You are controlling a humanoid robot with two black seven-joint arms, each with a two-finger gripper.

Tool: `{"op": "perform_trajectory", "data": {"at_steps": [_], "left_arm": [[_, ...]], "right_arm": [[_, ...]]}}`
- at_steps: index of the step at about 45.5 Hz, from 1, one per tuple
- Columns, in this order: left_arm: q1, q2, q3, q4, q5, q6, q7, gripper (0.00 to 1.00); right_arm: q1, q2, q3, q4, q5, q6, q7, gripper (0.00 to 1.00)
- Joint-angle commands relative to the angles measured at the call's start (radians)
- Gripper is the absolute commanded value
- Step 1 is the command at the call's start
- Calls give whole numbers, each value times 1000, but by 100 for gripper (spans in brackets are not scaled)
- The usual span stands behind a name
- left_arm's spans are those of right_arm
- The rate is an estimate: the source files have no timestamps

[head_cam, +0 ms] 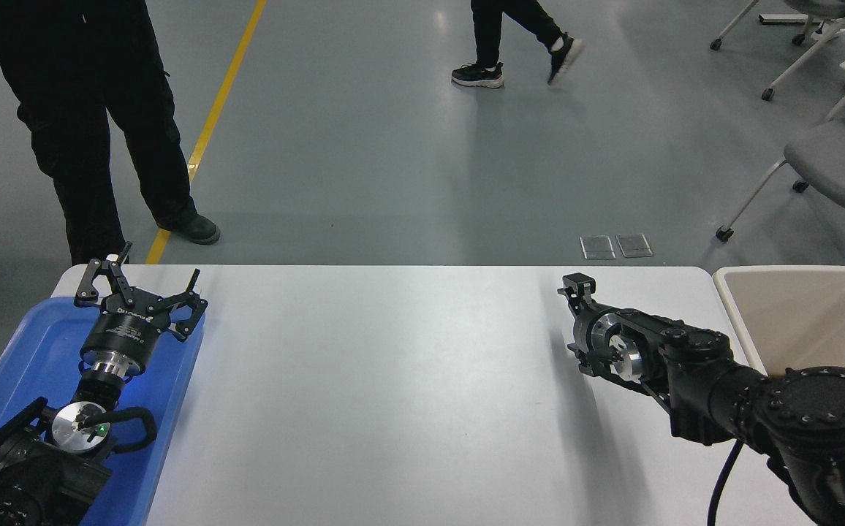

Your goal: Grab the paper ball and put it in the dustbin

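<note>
The right hand (576, 286) hovers low over the far right of the tabletop (393, 380), seen end-on, so I cannot tell whether its fingers are spread or pressed together — nor whether anything sits between them. The paper ball is nowhere I can spot; it may be hidden in that hand or lie in the dustbin (740, 310), whose inside looks bare where the arm does not cover it. If the ball is being carried, the risk is a release short of the bin's thick near rim, which stands just to the hand's right. The tabletop's far edge is close ahead too. Leftward there is wide open surface. The left hand (137, 288) rests spread over the blue tray (20, 365), well apart. A person (93, 124) stands beyond the far edge.
</note>
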Motion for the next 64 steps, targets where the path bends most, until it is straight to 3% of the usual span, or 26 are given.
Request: {"op": "perform_trajectory", "data": {"at_steps": [1, 64], "left_arm": [[0, -1, 0, 0, 0, 0, 0, 99], [0, 0, 0, 0, 0, 0, 0, 99]], "right_arm": [[0, 0, -2, 0, -1, 0, 0, 100], [0, 0, -1, 4, -1, 1, -1, 100]]}}
